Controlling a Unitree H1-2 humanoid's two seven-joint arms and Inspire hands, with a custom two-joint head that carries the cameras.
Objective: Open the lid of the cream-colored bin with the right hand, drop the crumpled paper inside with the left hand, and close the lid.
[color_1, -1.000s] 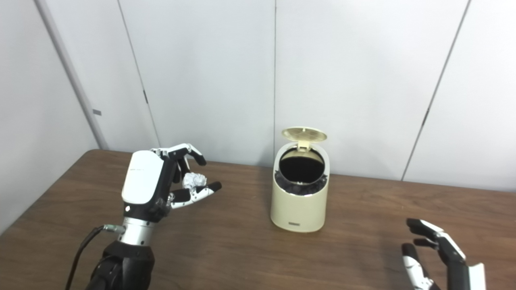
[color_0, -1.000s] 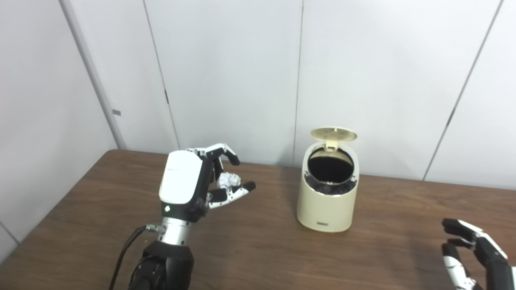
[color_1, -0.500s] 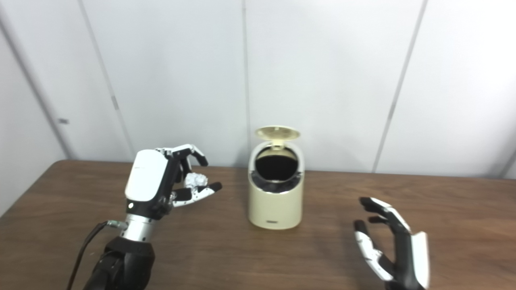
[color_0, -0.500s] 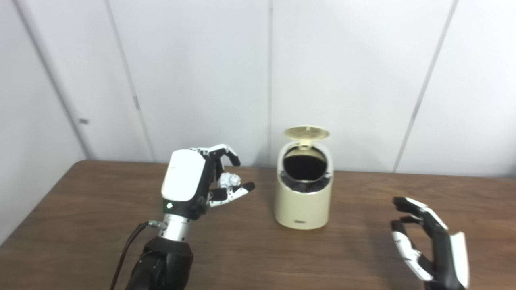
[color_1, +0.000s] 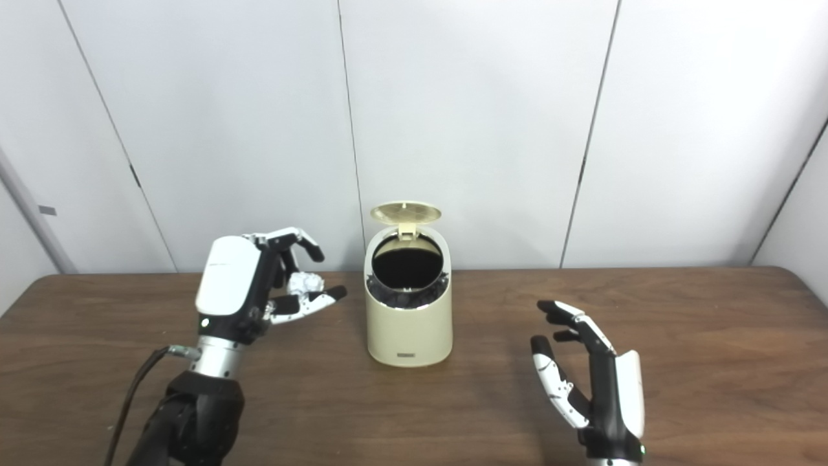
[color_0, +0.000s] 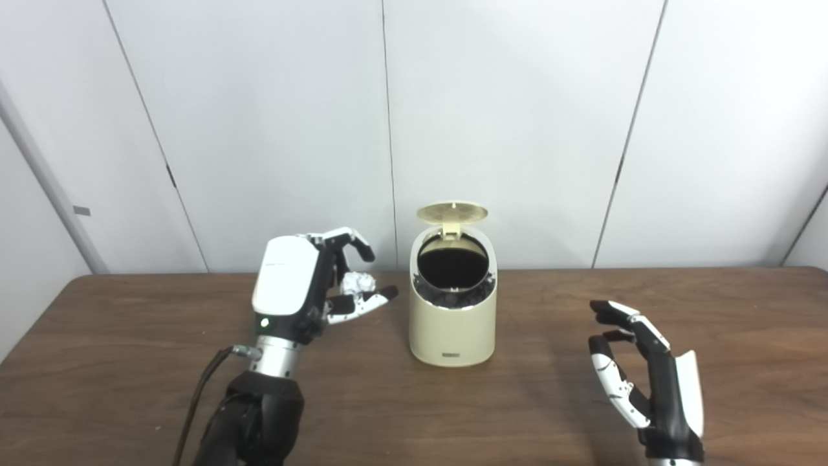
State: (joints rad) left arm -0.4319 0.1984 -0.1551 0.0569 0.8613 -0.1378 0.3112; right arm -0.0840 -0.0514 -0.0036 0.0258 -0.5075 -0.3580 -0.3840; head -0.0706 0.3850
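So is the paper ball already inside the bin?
No, the crumpled paper sits in the left robot hand, beside the open bin.

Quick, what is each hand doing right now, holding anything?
Left hand: closed on the crumpled paper, beside the bin.
Right hand: open, fingers apart, holding nothing.

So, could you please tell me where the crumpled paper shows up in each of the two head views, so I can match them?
Left eye view: the crumpled paper sits left of centre, held in the left hand, just left of the cream-colored bin.
Right eye view: the same paper appears further left in the picture, in the same hand.
Shared landmark: the bin's raised lid, to the paper's right in both.
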